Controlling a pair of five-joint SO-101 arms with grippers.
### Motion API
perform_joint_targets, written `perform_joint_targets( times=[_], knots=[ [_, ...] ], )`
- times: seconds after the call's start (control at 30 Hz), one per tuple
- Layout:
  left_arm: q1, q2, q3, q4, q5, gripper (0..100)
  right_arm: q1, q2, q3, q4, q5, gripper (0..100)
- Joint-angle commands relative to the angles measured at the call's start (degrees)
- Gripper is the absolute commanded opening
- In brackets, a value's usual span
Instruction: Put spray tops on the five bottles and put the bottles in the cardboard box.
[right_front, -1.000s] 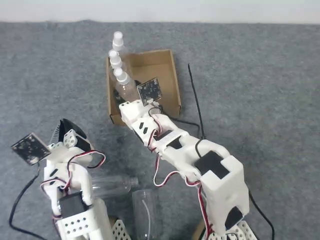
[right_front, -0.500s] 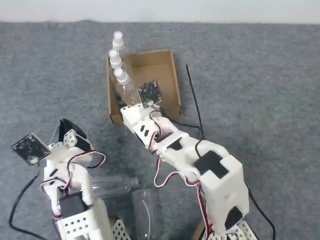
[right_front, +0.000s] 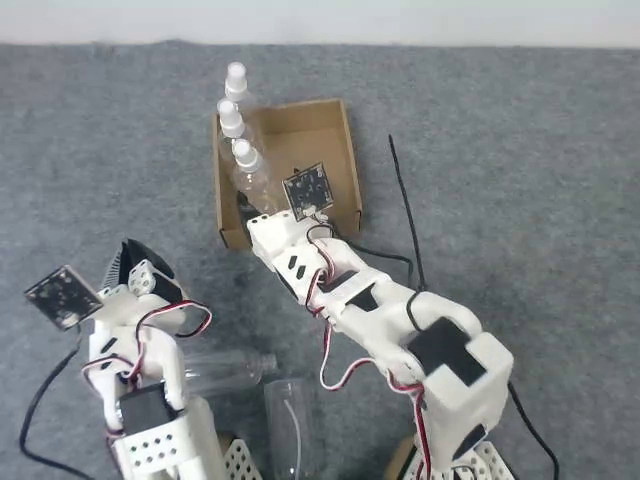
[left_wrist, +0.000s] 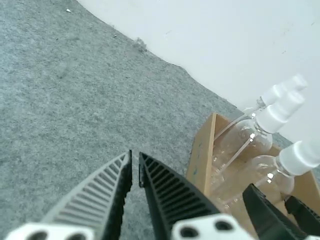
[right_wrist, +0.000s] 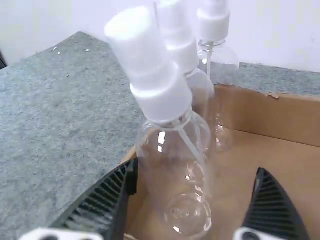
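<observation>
Right gripper (right_wrist: 196, 172) is at the box (right_front: 352, 160), fingers spread wide either side of the near bottle (right_wrist: 172, 150). One finger sits just beside its clear wall, the other well apart, so nothing is pinched. The bottle stands upright on the box floor with its spray top on, at the wall by the corner closest to the arms. Two capped bottles (right_front: 231, 118) line up behind it along the same wall.

Left gripper (left_wrist: 135, 156) sits back near its base. Its fingers are all but pressed together, with only a thin slit between them, holding nothing. An uncapped bottle (right_front: 225, 368) lies between the arm bases, bare neck showing, with another clear bottle (right_front: 290, 420) near it.

That looks like three of five home, and the step in hand reads as letting go and backing out. To do it well:

- Keep the fingers wide.
- Lift clear of the spray top before any sideways swing.
- Draw back over the near wall without dragging on it, since a light box will likely slide.

The close finger is the risk: one brush could tip this tall bottle into its neighbours.
</observation>
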Motion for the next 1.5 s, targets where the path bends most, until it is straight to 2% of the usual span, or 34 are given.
perform_joint_targets(
  times=[0.0,0.3,1.0,1.37,1.47],
  knots=[
    [-0.4,-1.1,-0.7,-1.8,-0.5,3,-0.4,-7.7,0.5,5.5,0.0,29.7],
    [-0.4,-1.1,-0.7,-1.8,-0.5,3,-0.3,-18.2,4.9,13.6,0.0,29.7],
    [-0.4,-1.1,-0.7,-1.8,-0.5,3,4.1,-43.6,4.5,47.8,0.1,29.6],
    [-0.8,-1.1,-1.0,-1.9,-0.5,3,3.2,-44.9,-8.4,71.6,0.0,29.6],
    [-3.5,-1.1,-0.9,-3.4,-0.4,3,1.7,-45.3,-10.9,76.4,0.0,29.6]
  ],
)
